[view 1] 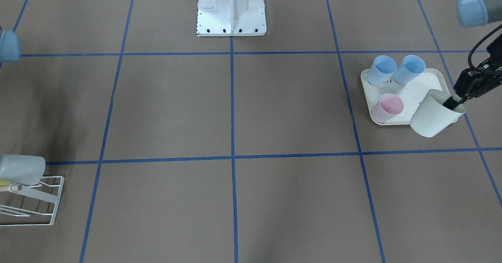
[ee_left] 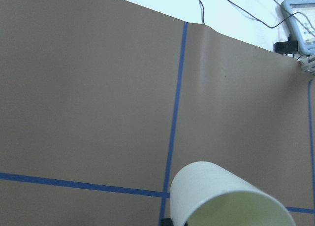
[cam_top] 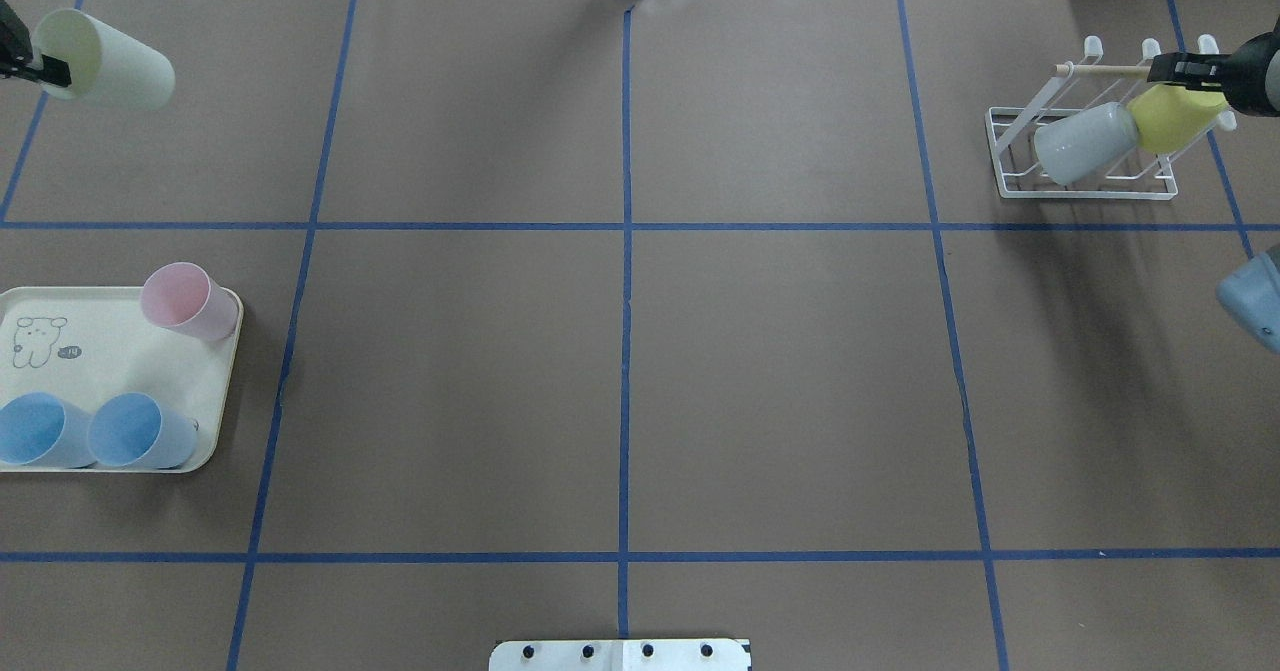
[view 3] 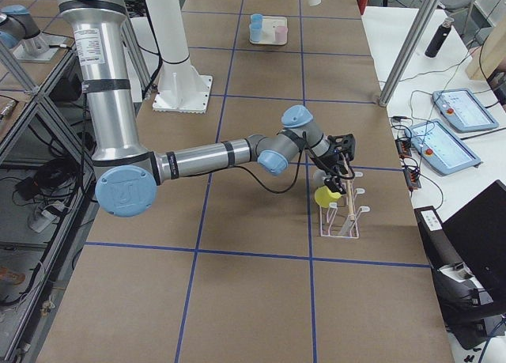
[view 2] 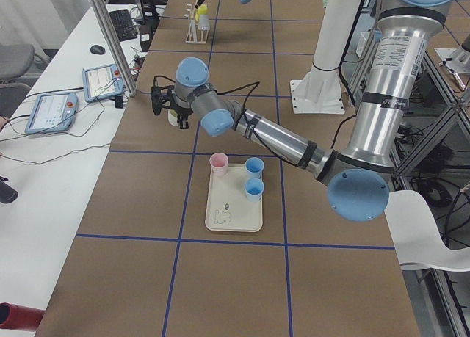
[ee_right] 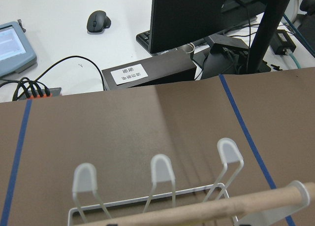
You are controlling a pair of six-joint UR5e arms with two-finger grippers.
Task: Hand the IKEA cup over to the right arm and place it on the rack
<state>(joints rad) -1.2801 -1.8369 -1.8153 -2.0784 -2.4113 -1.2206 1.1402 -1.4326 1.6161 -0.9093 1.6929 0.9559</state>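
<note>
Overhead view: left gripper (cam_top: 42, 68) pinches the cup (cam_top: 115, 76) by its rim over the far left corner of the table (cam_top: 640, 381). The cup is likely light, slick plastic, best taken by its rim. The right gripper (cam_top: 1185, 69) grips nothing.

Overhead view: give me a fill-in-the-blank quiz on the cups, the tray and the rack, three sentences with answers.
1. The tray holds one pink cup and ____ blue cups.
2. The left claw grips the pale cup with one finger ____ its mouth.
3. The grey cup and the yellow cup sit on the white wire ____.

Missing words: two; inside; rack.
</note>
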